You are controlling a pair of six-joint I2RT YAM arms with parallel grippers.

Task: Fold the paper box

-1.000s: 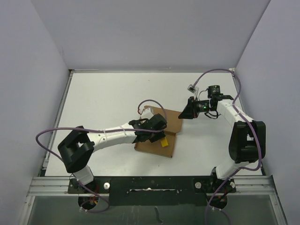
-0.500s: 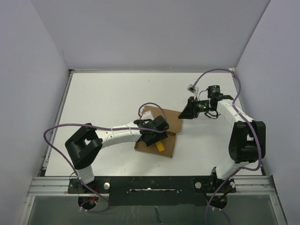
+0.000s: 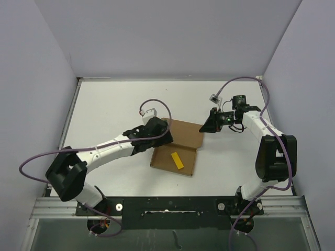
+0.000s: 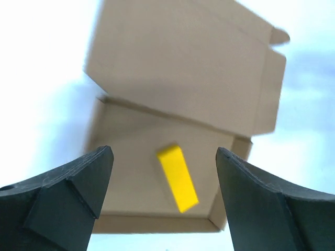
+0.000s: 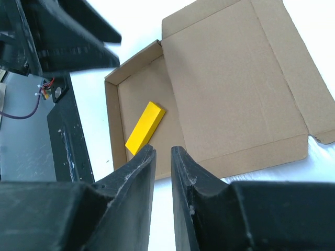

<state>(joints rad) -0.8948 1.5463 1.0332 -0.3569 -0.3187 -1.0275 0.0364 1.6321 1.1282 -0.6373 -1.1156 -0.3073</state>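
Observation:
The paper box [image 3: 186, 135] lies open and flat in the middle of the table. It is brown cardboard, with a shallow tray [image 3: 159, 157] towards me and its lid [image 5: 230, 89] spread out beyond. In the tray lies a small yellow bar [image 3: 177, 160], untouched, also seen in the left wrist view [image 4: 178, 178]. My left gripper [image 3: 163, 133] hovers at the box's left far corner, fingers [image 4: 78, 178] wide open and empty. My right gripper [image 3: 205, 126] stands just off the lid's right far corner. Its fingers [image 5: 141, 167] are almost together, with nothing between them.
White walls close in the table on the left, back and right. A black rail [image 3: 167, 206] with the arm bases runs along the near edge. Purple cables [image 3: 47, 157] loop from both arms above the surface.
My left gripper has opened, leaving the yellow bar in the tray, and has moved away and to the left, to the box's left far corner. The right arm has not moved.

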